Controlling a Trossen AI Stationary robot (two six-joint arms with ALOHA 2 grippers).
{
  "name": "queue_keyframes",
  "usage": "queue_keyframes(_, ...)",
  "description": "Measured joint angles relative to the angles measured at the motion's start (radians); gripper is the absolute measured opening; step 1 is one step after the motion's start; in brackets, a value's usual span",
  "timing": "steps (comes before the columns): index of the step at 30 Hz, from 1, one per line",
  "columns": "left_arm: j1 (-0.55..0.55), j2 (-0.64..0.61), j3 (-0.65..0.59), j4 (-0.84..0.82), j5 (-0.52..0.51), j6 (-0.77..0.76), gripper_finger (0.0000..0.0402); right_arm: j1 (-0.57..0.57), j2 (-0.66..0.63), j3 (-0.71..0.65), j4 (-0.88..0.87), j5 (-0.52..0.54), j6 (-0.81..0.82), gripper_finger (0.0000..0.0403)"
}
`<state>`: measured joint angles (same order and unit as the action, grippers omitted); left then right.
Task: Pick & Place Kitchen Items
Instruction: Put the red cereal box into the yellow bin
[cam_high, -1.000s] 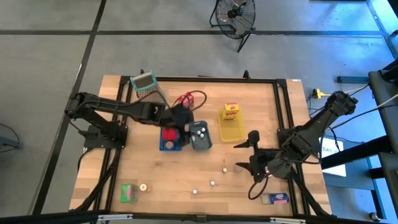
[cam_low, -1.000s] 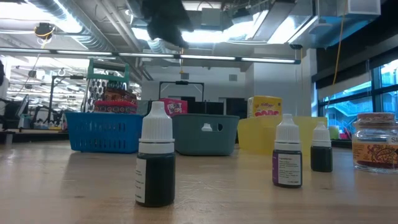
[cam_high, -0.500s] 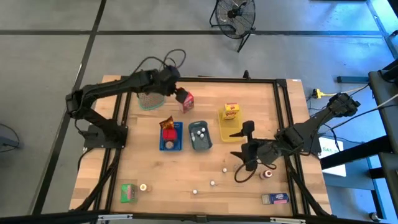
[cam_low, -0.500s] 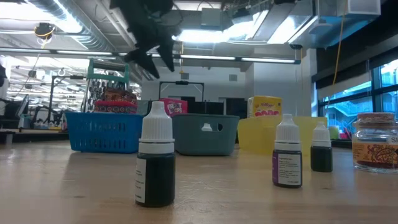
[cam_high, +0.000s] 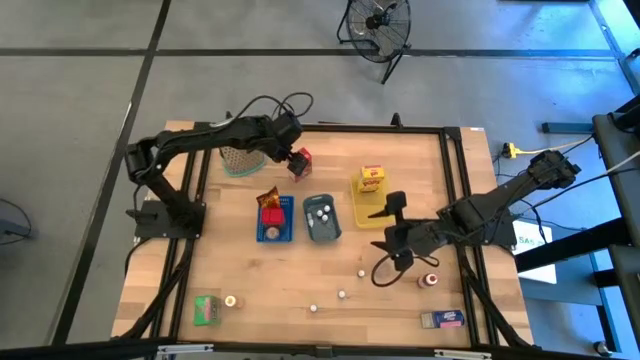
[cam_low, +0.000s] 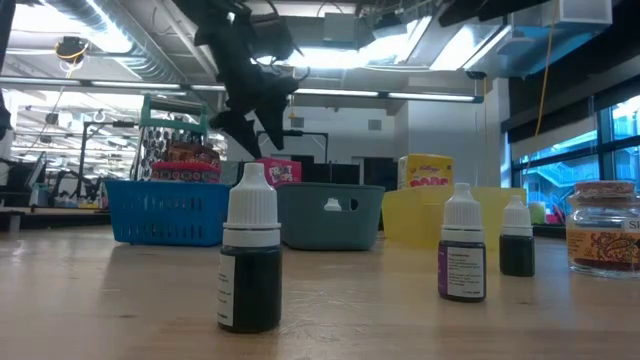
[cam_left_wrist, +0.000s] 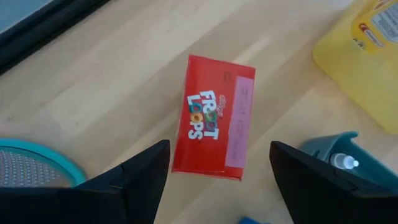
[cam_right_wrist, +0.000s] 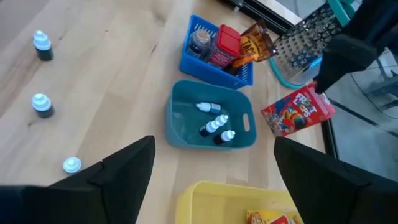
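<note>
Here, a red cereal carton (cam_high: 303, 158) is seen under the left gripper (cam_high: 293, 154), near the desk's (cam_high: 250, 300) far edge.

From above, the right gripper (cam_high: 388, 232) is seen over the desk's middle, beside the yellow tray (cam_high: 372, 213). In the low view, the carton's contact cannot be judged. In the left wrist view, the carton (cam_left_wrist: 213, 117) is framed between spread fingers (cam_left_wrist: 138, 180), apparently ungripped; squaring and centring is advised before any closing. In the right wrist view, open fingers (cam_right_wrist: 127, 167) are shown lower in the picture than the grey-blue tray (cam_right_wrist: 177, 124).
</note>
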<state>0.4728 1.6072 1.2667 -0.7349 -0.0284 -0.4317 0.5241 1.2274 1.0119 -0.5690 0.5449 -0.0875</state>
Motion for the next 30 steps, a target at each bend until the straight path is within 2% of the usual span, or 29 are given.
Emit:
queue_keyframes(8,0.000,0.004,0.000,0.002,-0.059,0.000,0.0271,-0.034,0.000,-0.017,0.011,0.000,-0.007,0.0332)
queue_keyframes(16,0.000,0.005,0.000,0.024,-0.058,0.034,0.0271,-0.046,0.000,-0.023,0.012,-0.009,0.008,0.0332)
queue_keyframes(30,-0.001,0.094,0.000,0.031,-0.046,0.061,0.0271,-0.046,0.000,-0.023,0.012,-0.011,-0.003,0.0332)
